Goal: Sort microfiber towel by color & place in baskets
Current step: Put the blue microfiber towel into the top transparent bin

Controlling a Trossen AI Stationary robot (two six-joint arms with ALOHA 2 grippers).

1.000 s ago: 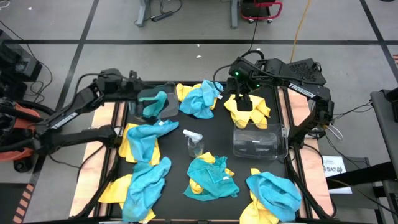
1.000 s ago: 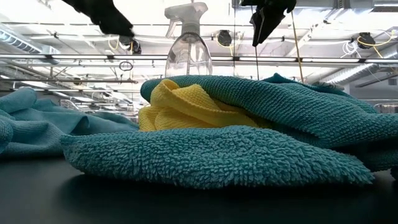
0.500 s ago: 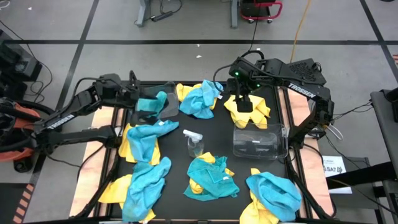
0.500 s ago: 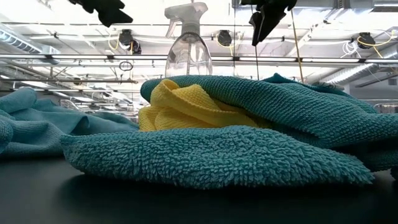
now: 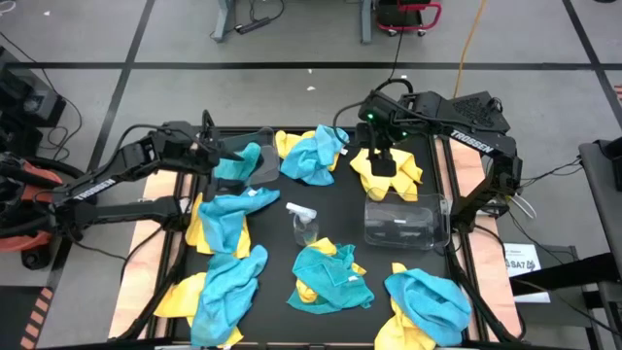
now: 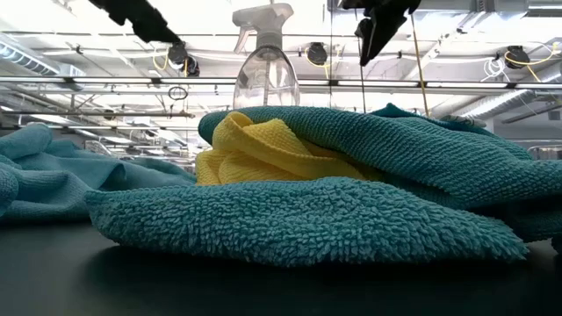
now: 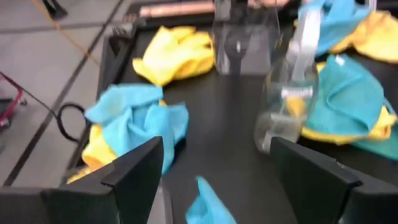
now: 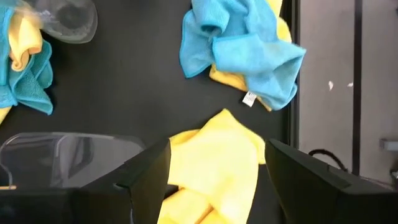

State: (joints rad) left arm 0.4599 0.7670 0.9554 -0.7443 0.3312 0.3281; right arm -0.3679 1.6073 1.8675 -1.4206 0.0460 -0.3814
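Note:
Turquoise and yellow microfiber towels lie in heaps over the black table. My left gripper [image 5: 216, 156] [image 7: 216, 143] hangs open at the far left, beside a clear basket [image 5: 267, 167] that has a blue towel [image 5: 243, 160] in it. My right gripper [image 5: 381, 160] [image 8: 217, 146] hangs open in the air over a yellow towel [image 5: 389, 177] [image 8: 217, 171] that lies flat at the far right. A second clear basket [image 5: 406, 222] [image 8: 62, 158] stands just nearer than that towel. In the low view both grippers show high at the top edge, clear of the cloths.
A clear spray bottle [image 5: 303, 222] [image 7: 289, 93] stands upright mid-table. A blue-on-yellow heap [image 5: 313, 154] lies at the far middle, with more heaps at left [image 5: 222, 219], near left [image 5: 224, 287], near middle [image 5: 330, 277] and near right [image 5: 428, 306].
My left gripper has swung a little toward the table's near edge and turned, staying open beside the left basket. The towels and bottle have kept still.

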